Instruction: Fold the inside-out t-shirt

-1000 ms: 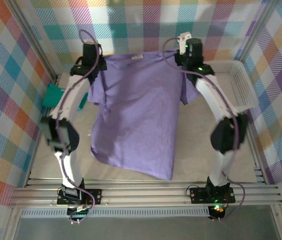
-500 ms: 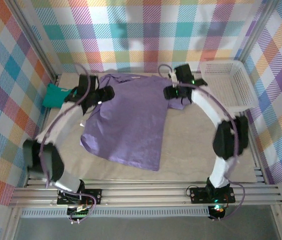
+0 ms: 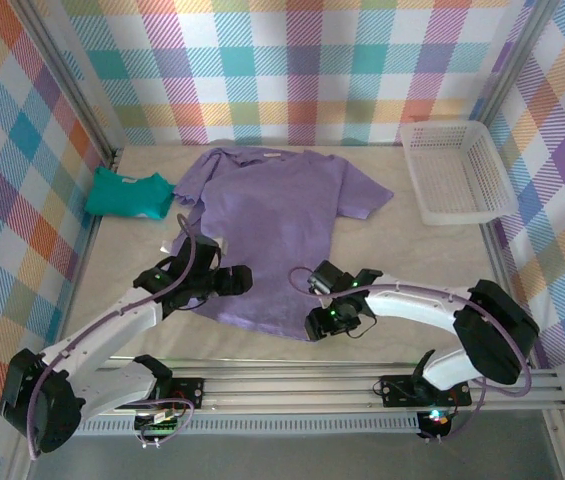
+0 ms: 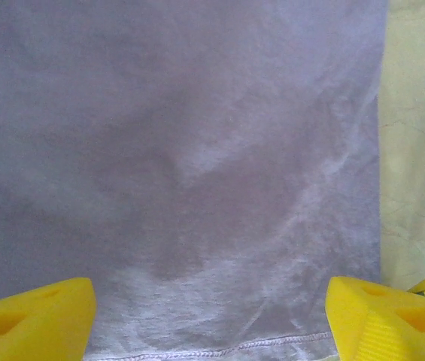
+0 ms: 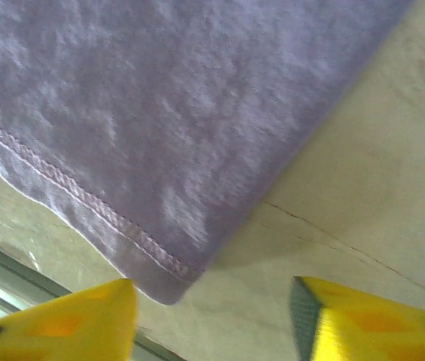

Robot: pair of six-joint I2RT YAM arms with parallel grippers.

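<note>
The inside-out t-shirt (image 3: 272, 220) now lies flat. The left gripper (image 4: 210, 295) and right gripper (image 5: 214, 292), both wide and empty, have swung down to the hem at lower centre, so folding can start.

matt soft cotton t-shirt (image 3: 272, 230), stitched hem

The overhead camera hangs above and behind the arm bases (image 3: 159, 390), looking down and forward over the whole bench (image 3: 432, 270) with the inside-out t-shirt (image 3: 272, 220) spread on it. The left wrist camera sits very close over the cloth, peering past the left fingers (image 4: 35, 316) at the near hem. The right wrist camera, just as close, looks past the right fingers (image 5: 65, 320) at what seems the same hem's right corner, with bare bench beside it. All three views share that near hem.
</note>
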